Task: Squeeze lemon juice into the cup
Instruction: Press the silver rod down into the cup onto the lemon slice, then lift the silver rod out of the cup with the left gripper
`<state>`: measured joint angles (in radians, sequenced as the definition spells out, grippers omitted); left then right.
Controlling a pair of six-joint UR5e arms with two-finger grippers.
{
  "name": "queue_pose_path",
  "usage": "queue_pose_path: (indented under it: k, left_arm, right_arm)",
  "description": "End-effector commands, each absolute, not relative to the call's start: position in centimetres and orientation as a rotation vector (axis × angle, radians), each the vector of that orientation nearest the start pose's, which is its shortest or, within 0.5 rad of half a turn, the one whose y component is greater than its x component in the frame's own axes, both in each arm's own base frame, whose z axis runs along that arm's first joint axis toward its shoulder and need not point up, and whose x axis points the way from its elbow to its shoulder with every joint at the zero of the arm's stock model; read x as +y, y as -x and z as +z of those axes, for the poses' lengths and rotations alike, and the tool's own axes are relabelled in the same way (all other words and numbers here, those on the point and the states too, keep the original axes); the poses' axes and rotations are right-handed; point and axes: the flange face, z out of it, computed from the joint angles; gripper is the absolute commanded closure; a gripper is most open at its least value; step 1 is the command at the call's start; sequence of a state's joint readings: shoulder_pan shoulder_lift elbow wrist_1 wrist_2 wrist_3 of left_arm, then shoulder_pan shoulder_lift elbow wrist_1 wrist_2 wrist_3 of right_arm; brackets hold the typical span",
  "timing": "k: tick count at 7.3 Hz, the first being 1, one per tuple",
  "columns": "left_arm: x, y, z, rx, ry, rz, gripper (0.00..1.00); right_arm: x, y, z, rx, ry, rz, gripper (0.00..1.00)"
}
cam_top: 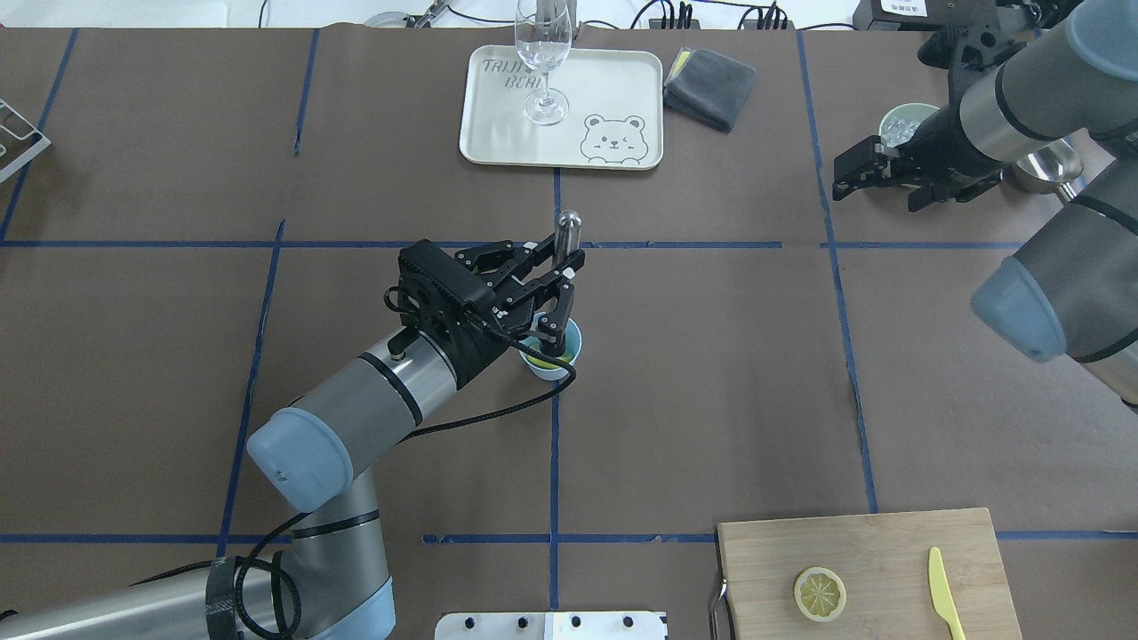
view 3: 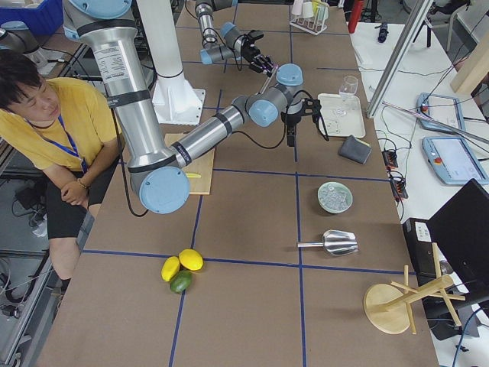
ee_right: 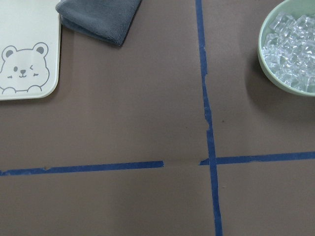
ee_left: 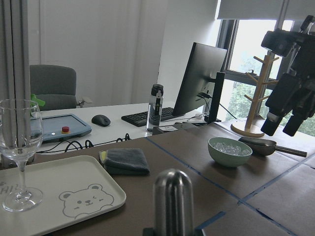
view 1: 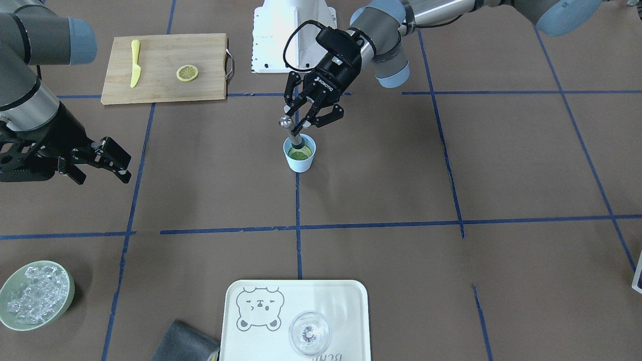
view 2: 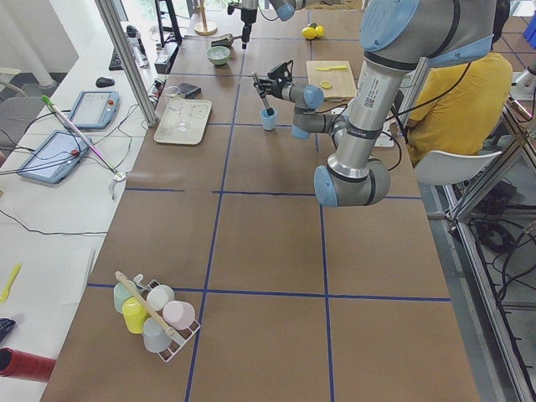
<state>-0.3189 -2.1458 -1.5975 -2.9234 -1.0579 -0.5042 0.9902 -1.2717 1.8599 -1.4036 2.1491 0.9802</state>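
While the left claw (view 1: 301,116) pinches the slightly tilted muddler (view 1: 292,133), the lemon (view 1: 300,153) lies directly below it, inside the cup (view 1: 301,164).

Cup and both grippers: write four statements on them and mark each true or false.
1. The left gripper holds a metal muddler, its lower end inside the cup. True.
2. The cup is empty. False: the lemon lies in it.
3. The right gripper is shut on the knife. False: it is open and empty; the knife lies on the cutting board.
4. The glass stands on the tray. True.
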Motion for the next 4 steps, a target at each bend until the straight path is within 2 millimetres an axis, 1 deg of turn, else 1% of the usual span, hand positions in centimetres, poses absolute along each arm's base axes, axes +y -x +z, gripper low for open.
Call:
queue_pose_path:
  k: [1, 2, 3, 4]
  left_arm:
    - [-37.7, -46.7, 14.9, 1.204, -1.542, -0.021, 1.0]
    - [-39.2, -45.9, 14.6, 1.1, -1.583, 0.028, 1.0]
    - [-40.7, -45.4, 14.6, 1.001, -1.549, 0.061, 1.0]
    - [-41.3, -44.4, 16.2, 0.966, -1.527, 0.059, 1.0]
  right_arm:
    - [-52.9, 25.1, 34.2, -0.908, -0.137, 0.154, 0.0]
    - [-52.9, 25.1, 34.4, -0.906, -0.135, 0.155, 0.0]
    - [-52.9, 25.1, 34.5, -0.905, -0.134, 0.156, 0.0]
    - [-53.0, 25.1, 34.5, -0.904, -0.132, 0.156, 0.0]
